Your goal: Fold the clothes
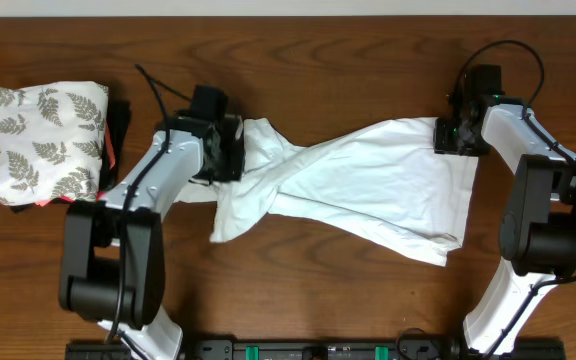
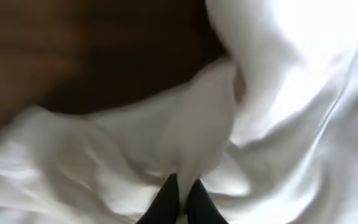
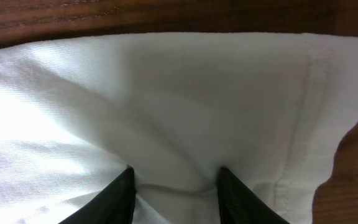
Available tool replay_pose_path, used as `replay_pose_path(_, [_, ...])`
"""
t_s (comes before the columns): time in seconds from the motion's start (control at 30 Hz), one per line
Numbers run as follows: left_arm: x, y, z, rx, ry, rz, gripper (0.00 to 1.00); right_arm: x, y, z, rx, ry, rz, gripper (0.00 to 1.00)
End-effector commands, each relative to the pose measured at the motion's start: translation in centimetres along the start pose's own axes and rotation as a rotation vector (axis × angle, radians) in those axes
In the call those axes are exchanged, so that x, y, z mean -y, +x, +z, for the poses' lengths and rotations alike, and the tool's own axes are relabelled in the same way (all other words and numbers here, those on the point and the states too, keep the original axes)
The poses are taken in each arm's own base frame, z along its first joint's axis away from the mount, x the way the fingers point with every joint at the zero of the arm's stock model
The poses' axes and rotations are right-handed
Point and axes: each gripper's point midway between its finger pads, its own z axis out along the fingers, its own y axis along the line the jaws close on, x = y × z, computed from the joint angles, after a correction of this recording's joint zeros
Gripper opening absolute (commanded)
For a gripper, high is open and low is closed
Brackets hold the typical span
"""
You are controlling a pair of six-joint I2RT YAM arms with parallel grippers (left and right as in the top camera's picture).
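overhead, the white t-shirt is seen lying rumpled and twisted across the middle of the wooden desk, stretched between the two arms. its left end is bunched under the left pincer, and its right end is met by the right pincer.

in the left wrist view the two dark fingers are seen closed together on a thin ridge of the white cloth. in the right wrist view the fingers stand partly apart, set astride a small pucker near the stitched hem. whether that cloth is truly pinched cannot be told.

the fabric is thin, matt and finely knitted, and soft rolling folds and a twist are shown along its length. it is judged to be light and limp, with no stiffness of its own, so that it would sag and drag when lifted and slip if only a single layer were caught. hold is best taken at the doubled hem or at a corner, where the cloth is thicker. the desk is smooth, dark-grained wood.
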Motion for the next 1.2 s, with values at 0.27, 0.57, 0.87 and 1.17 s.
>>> replay_pose_path(0.27, [-5.7,-14.4,-14.7,0.744,-0.373,-0.069,0.06,1.2,5.0,3.4,-0.169,0.03,0.032,0.42])
replay_pose_path(0.57, [-6.7,-20.1,-11.5,0.919,-0.406,-0.021,0.06,1.2,5.1,3.4,-0.171,0.029,0.032,0.41])
replay_pose_path(0.87, [-7.3,-20.4,-5.7,0.863,-0.412,-0.006,0.06,1.1,5.2,3.4,-0.175,0.03,0.031,0.41])
replay_pose_path(1.17, [-5.4,-22.2,-7.0,0.966,-0.315,0.054,0.06,1.1,5.4,3.4,-0.183,0.03,0.031,0.41])
